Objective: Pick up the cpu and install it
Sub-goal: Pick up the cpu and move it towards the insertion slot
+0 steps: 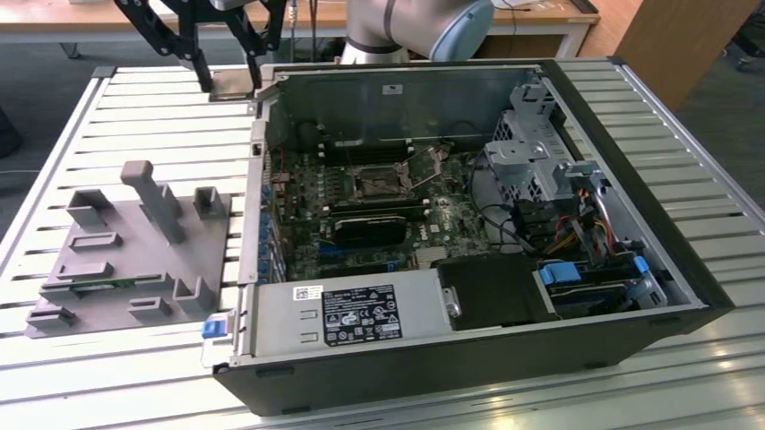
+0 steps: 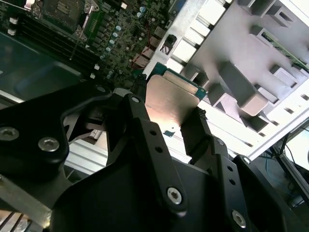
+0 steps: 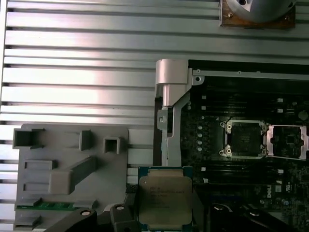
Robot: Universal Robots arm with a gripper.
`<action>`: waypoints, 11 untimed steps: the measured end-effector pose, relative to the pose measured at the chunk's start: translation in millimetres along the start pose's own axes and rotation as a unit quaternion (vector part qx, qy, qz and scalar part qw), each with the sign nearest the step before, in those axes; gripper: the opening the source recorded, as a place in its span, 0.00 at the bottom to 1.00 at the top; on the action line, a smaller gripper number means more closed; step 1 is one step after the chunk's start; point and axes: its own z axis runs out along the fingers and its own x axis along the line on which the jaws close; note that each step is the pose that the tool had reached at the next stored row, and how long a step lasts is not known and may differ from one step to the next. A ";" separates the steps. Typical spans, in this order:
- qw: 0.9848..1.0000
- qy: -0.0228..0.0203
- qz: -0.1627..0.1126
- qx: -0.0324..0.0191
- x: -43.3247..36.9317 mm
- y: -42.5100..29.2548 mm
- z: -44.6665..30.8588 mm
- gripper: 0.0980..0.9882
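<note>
At the exterior view's left, a grey tray [image 1: 143,260] with upright posts sits on the slatted metal table [image 1: 143,134]. In the first wrist view, a green strip of circuit board [image 3: 46,205] lies in one of its slots. Beyond the tray, near the table's far edge and just beside the corner of the open computer case [image 1: 478,358], the black gripper [image 1: 229,72] hangs above the slats. Its jaws are closed narrowly on the cpu [image 2: 171,99], one finger [image 2: 140,130] pressing each of two opposite edges. The chip's silvery top faces the camera in the first wrist view, where the cpu [image 3: 165,200] hangs over the case's edge, between the tray and the motherboard. It is well apart from the black socket [image 3: 244,139], whose metal frame [image 3: 288,141] lies swung open just beside it. In the exterior view the socket [image 1: 380,182] lies toward the middle of the board. A power supply [image 1: 353,313] sits at the case's near side, and a metal drive cage [image 1: 532,134] stands toward the exterior view's right.
</note>
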 end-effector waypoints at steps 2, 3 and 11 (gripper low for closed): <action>1.000 0.000 0.000 0.000 -3.1 0.1 0.1 0.49; 1.000 0.000 0.000 0.000 -4.8 0.2 0.2 0.49; 1.000 0.000 0.000 0.000 -17.6 0.7 0.7 0.49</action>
